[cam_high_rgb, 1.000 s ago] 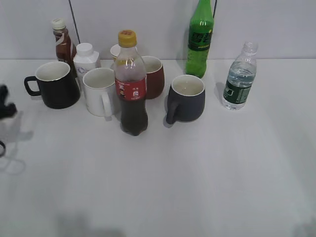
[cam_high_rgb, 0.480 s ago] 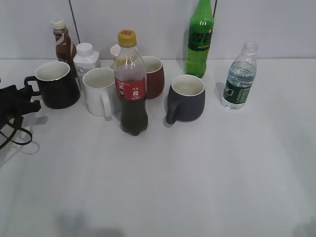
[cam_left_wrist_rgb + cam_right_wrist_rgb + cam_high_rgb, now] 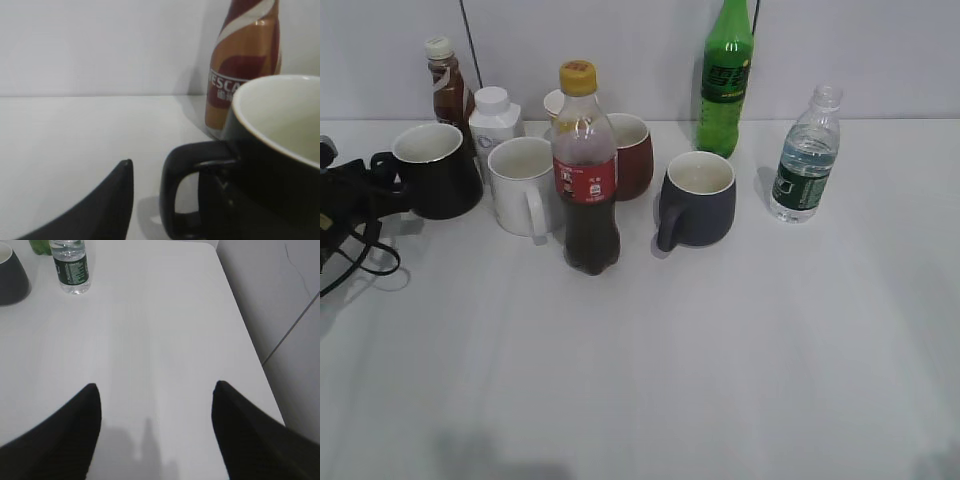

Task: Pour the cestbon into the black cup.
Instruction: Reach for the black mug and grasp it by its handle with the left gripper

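The left gripper (image 3: 365, 190) sat just beside the black cup's (image 3: 438, 170) handle; it was about half open. Beyond that cup stood a brown coffee bottle (image 3: 245, 65). The right gripper (image 3: 155, 405) hung wide open, empty. The cestbon (image 3: 806, 155) stood upright, well right of the cup

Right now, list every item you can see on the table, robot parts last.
water bottle: 1, clear with dark green label, far right
green bottle: 1, green, back centre-right
cola bottle: 1, red label, yellow cap, front centre
coffee bottle: 1, brown, back left
white carton: 1, behind white mug
black cup: 1, left
white mug: 1
red mug: 1
blue-grey mug: 1, centre
left gripper: black, at black cup's handle
right gripper: black, open
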Robot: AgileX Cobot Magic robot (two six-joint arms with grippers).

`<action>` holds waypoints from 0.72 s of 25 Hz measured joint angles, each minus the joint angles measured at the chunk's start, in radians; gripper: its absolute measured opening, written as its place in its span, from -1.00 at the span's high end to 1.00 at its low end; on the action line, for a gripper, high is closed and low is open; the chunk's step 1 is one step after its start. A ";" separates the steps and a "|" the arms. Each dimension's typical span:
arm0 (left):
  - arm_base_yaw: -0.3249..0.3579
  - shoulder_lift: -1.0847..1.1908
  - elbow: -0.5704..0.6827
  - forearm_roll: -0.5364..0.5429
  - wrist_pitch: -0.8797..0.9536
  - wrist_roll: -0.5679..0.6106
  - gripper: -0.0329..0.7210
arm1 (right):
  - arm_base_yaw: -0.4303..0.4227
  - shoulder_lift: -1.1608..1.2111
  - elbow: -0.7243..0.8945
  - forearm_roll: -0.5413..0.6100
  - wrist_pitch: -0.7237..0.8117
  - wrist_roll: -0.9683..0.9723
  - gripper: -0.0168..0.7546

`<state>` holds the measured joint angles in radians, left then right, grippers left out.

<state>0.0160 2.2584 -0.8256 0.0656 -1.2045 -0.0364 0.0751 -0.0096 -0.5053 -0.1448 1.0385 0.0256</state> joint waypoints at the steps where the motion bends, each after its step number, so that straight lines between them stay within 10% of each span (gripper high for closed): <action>1: 0.000 0.009 -0.013 0.000 0.000 0.000 0.04 | 0.000 0.000 0.000 0.000 0.000 0.000 -0.43; 10: 0.001 0.063 -0.144 0.061 0.053 0.004 0.73 | 0.000 0.000 0.000 0.002 0.000 0.000 -0.43; 18: 0.001 0.059 -0.149 0.078 0.079 0.006 0.77 | 0.000 0.000 0.000 0.014 0.000 0.000 -0.43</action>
<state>0.0168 2.3176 -0.9749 0.1439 -1.1252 -0.0303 0.0751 -0.0096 -0.5053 -0.1312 1.0385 0.0256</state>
